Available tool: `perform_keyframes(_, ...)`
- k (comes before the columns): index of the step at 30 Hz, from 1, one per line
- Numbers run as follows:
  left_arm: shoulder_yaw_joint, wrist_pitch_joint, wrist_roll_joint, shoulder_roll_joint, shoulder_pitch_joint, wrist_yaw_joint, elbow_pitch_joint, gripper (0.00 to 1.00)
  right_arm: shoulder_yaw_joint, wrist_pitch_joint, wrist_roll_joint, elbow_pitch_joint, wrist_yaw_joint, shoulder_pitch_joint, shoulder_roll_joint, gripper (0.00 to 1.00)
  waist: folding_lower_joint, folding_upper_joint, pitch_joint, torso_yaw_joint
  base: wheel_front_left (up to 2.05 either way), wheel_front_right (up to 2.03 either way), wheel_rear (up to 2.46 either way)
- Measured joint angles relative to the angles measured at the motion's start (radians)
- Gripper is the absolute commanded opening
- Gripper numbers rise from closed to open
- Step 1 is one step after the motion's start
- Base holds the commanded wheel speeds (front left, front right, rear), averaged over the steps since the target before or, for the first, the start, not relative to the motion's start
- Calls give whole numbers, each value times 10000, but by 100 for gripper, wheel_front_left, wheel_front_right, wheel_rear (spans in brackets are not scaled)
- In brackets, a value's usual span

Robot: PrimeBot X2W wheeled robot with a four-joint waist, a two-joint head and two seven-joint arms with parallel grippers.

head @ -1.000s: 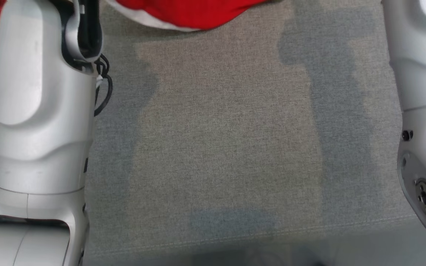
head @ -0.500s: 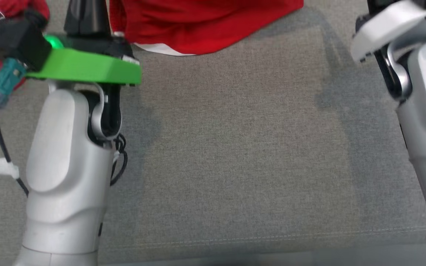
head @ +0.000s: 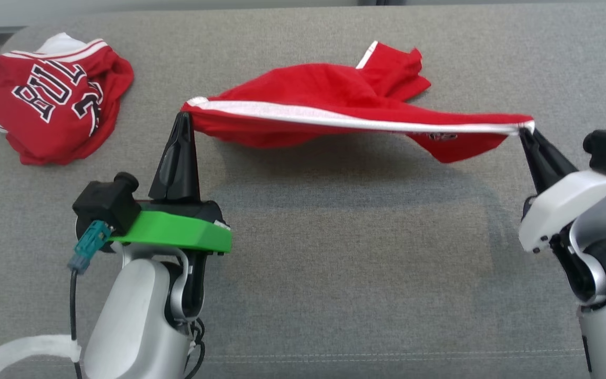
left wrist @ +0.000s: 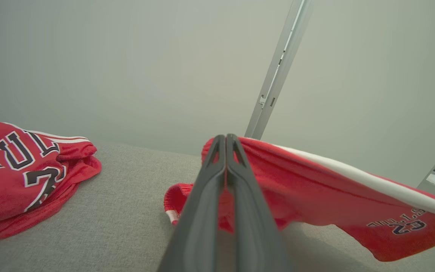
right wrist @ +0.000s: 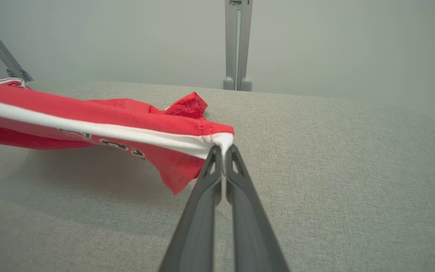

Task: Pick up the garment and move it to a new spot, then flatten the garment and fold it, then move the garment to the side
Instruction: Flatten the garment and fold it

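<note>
The red garment (head: 329, 100) hangs stretched in the air above the grey cushion (head: 334, 237), its white band (head: 334, 120) pulled into an almost straight line from one corner to the other, while the loose red cloth sags below the band and the far part lies crumpled on the cushion. The left gripper (head: 183, 118) has its two dark fingers pressed together on the left corner of the band, and the right gripper (head: 523, 131) is clamped in the same way on the right corner. Well apart from the garment, at the far left of the cushion, lies a second red jersey (head: 50, 118) with dark letters, in a loose heap.
</note>
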Motion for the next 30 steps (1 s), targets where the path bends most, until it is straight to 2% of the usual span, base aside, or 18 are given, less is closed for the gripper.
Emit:
perform_keyframes(5, -33, 21, -142, -4, 844, 209, -550, 0, -604, 1910, -186, -1356, 4, 1499, 545, 0, 0, 0, -613, 114, 0, 0, 0)
perform_keyframes(6, -33, 21, -142, -4, 844, 209, -550, 0, -604, 1910, -186, -1356, 4, 1499, 545, 0, 0, 0, -613, 114, 0, 0, 0)
perform_keyframes(10, -128, -10, -21, 58, 1482, 360, -617, 0, -1187, 3275, -489, -2190, -25, 2533, 817, 0, 0, 0, -1056, 187, 0, 0, 0)
perform_keyframes(14, -439, 109, 42, 38, 2008, 418, -652, 0, -1331, 4368, -667, -2907, -23, 3188, 1133, 0, -1, 0, -1400, 242, 0, 0, 0)
perform_keyframes(18, -539, 196, -46, 36, 2349, 460, -696, 0, -1275, 4786, -677, -3488, -25, 3508, 1227, 0, 0, 0, -1537, 349, 0, 0, 0)
perform_keyframes(24, -665, 303, -71, 44, 2336, 474, -640, 0, -1325, 4600, -807, -3338, -25, 3543, 1212, 0, 0, 0, -1511, 473, 0, 0, 0)
perform_keyframes(25, -736, 416, -125, 44, 2336, 435, -591, 0, -1298, 4449, -888, -3246, -25, 3509, 1135, 44, 0, 0, -1515, 491, 0, 0, 0)
perform_keyframes(26, -811, 535, -224, 44, 2336, 364, -543, 35, -1292, 4242, -993, -3183, -23, 3454, 1060, 100, 0, 0, -1519, 505, 0, 0, 0)
perform_keyframes(27, -907, 658, -263, 44, 2336, 278, -479, 81, -1296, 4115, -1037, -3058, -25, 3400, 1005, 100, 0, 0, -1529, 514, 0, 0, 0)
perform_keyframes(28, -1035, 803, -332, 44, 2337, 184, -418, 100, -1267, 4100, -1080, -2878, -25, 3396, 959, 100, 0, 0, -1544, 520, 0, 0, 0)
perform_keyframes(30, -1189, 1045, -453, 42, 2338, 65, -341, 100, -1260, 3772, -1246, -2623, -23, 3413, 892, 100, 0, 0, -1578, 531, 0, 0, 0)
